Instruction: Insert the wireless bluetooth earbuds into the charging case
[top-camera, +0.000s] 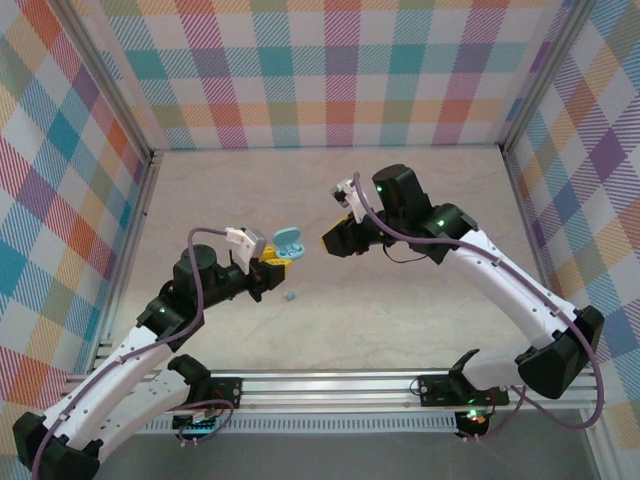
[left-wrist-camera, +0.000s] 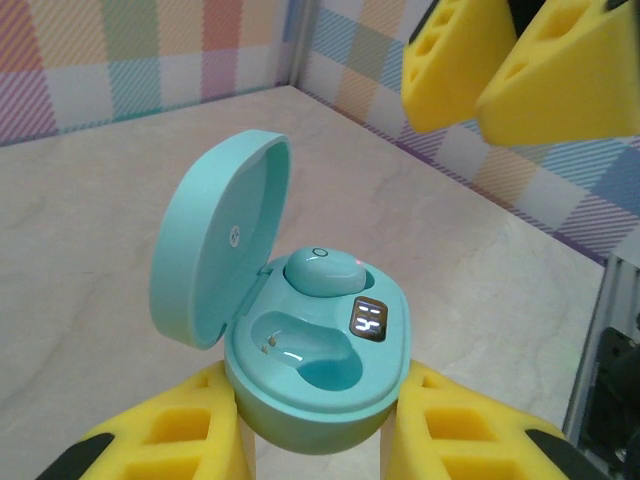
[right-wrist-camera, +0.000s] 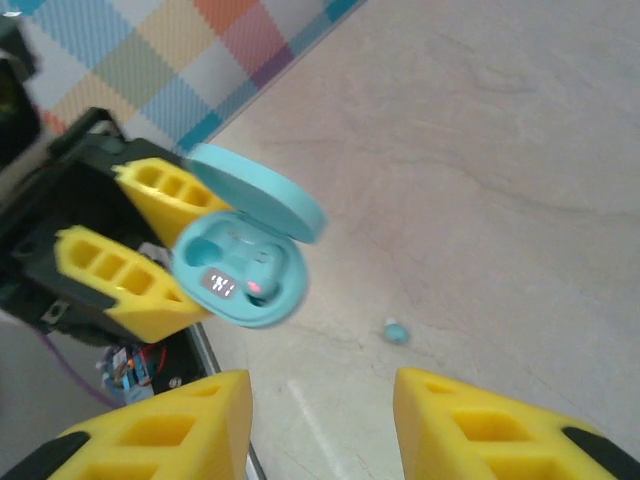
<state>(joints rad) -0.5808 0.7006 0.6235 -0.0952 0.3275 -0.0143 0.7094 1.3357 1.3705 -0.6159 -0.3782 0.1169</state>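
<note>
My left gripper (left-wrist-camera: 315, 432) is shut on the base of a light blue charging case (left-wrist-camera: 320, 375), which it holds above the table with the lid open. One light blue earbud (left-wrist-camera: 322, 272) sits in the far slot, and the near slot is empty. A second light blue earbud (right-wrist-camera: 397, 332) lies loose on the table (top-camera: 400, 200), below the case (top-camera: 290, 243) in the top view. My right gripper (right-wrist-camera: 320, 420) hovers open just right of the case with nothing between its fingers; its yellow fingers (left-wrist-camera: 500, 70) also show in the left wrist view.
The pale tabletop is walled by plaid panels on three sides. A metal rail (top-camera: 330, 385) runs along the near edge by the arm bases. The loose earbud (top-camera: 290, 296) lies between the two arms.
</note>
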